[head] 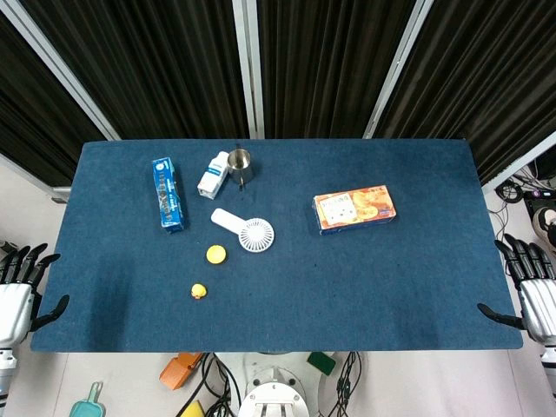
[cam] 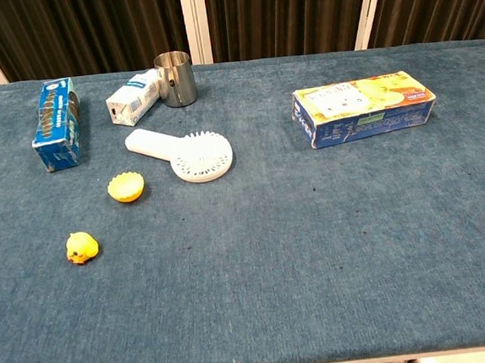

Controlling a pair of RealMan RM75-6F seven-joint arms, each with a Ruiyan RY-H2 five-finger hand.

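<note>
Both hands wait off the table's ends, left hand (head: 17,291) and right hand (head: 532,291), fingers spread, gripping nothing. On the left lies a small yellow duck (head: 199,292), just below the white hairbrush; the orange biscuit box (head: 354,209) sits well right of it.

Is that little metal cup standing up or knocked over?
Upright. The metal cup stands on its base on the table, its open rim facing up, right beside the small white carton, which lies on its side.

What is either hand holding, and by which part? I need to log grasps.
Nothing is held: the left hand and right hand are open, beside the table.
</note>
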